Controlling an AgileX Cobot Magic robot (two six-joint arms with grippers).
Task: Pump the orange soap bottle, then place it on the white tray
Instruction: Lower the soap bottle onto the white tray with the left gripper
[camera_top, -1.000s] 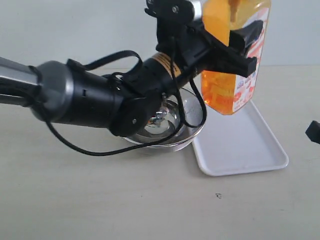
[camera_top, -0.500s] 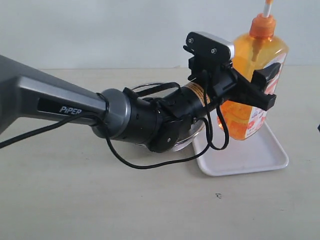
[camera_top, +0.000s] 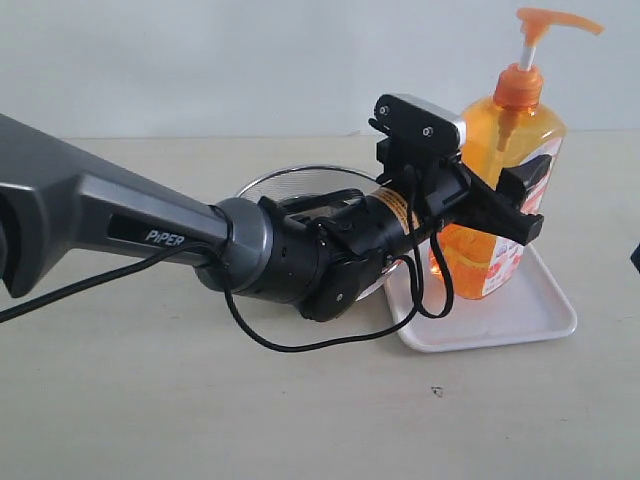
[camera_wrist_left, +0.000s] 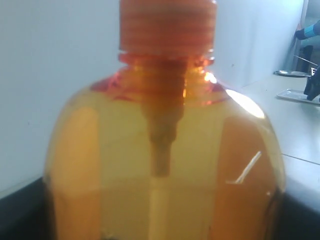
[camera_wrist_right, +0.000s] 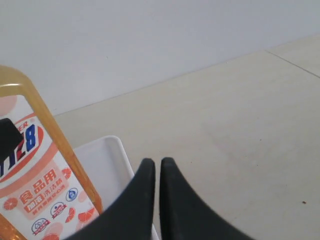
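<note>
Bearing "PiPER", the arm (camera_top: 150, 225) stretches from frame left, left gripper (camera_top: 528, 200) clasping the orange soap bottle (camera_top: 500, 150) (label (camera_wrist_right: 35, 195) 食品用) upright on the white tray (camera_top: 545, 320); right gripper (camera_wrist_right: 160, 167) closed, empty.

**Much of it out of sight**

The left arm (camera_top: 150, 225) covers most of the steel bowl (camera_top: 290, 180) and a corner of the white tray (camera_top: 520, 320). Up close, the orange soap bottle (camera_wrist_left: 165, 165) is blurred and its pump head is cut off. The smallest print on its label (camera_wrist_right: 35, 200) is unreadable.
</note>
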